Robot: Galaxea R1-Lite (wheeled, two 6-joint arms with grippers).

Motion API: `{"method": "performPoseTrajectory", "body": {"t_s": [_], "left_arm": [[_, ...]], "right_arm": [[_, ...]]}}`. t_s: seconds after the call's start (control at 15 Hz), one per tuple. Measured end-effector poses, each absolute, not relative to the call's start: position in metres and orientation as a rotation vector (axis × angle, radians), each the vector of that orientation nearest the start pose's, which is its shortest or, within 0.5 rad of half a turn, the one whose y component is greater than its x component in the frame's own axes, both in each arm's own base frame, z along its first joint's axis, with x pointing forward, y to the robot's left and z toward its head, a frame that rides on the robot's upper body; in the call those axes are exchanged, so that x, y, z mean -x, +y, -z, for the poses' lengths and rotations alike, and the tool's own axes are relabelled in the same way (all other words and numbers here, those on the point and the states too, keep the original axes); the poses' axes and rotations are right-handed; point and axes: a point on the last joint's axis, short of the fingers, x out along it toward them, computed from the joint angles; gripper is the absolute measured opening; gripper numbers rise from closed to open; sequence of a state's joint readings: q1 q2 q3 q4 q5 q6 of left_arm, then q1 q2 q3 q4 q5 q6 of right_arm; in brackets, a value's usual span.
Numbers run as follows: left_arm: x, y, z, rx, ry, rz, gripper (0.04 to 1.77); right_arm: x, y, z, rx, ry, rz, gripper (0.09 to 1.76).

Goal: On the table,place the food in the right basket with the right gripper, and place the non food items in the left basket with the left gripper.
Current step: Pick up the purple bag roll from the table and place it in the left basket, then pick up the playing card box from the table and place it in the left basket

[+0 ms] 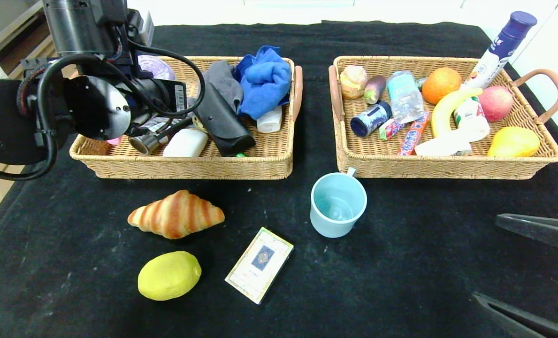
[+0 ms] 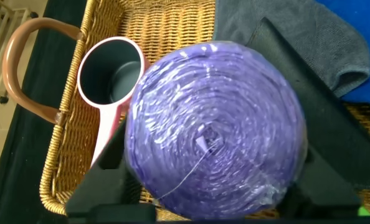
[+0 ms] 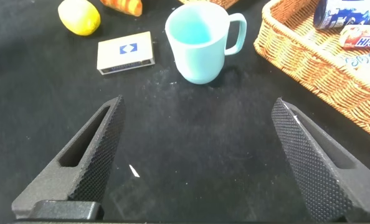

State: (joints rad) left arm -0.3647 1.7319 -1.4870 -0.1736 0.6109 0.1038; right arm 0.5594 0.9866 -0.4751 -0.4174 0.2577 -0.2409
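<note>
The left gripper (image 2: 213, 186) hangs over the tan wicker left basket's (image 1: 189, 164) far-left corner, its fingers (image 2: 104, 180) flanking the purple film-wrapped roll (image 2: 215, 127); whether they grip it is unclear. The right gripper (image 3: 203, 162) gapes wide near the black-clothed table's (image 1: 401, 263) right edge.

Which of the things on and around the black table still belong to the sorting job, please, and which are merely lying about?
Job:
golden striped croissant
yellow lemon
pale blue mug
flat cream card box
purple roll between left claw fingers
two tan wicker baskets

Lying about:
blue cloth
orange
banana

Black lint-flecked desk (image 1: 401, 263); tan woven left basket (image 1: 189, 166) and right basket (image 1: 447, 166); golden brown-striped croissant (image 1: 176, 214); yellow lemon (image 1: 168, 275); pale blue mug (image 1: 337, 204); cream, dark-centred card box (image 1: 259, 264); glossy purple roll (image 2: 213, 130).
</note>
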Motion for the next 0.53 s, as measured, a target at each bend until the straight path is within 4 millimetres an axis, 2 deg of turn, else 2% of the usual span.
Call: {"method": "performPoseTrajectory", "body": {"t_s": [0.27,0.53], "left_arm": [[-0.314,-0.106,-0.321,-0.135,0.072,-0.241,1.39],[-0.306,-0.113,-0.326,-0.133,0.06,-0.209,1.51]], "right_arm": [[-0.104,0.071,-0.221,0.241,0.0,-0.821,1.71],[-0.104,0.072,-0.221,0.242,0.001,-0.822,1.71]]}}
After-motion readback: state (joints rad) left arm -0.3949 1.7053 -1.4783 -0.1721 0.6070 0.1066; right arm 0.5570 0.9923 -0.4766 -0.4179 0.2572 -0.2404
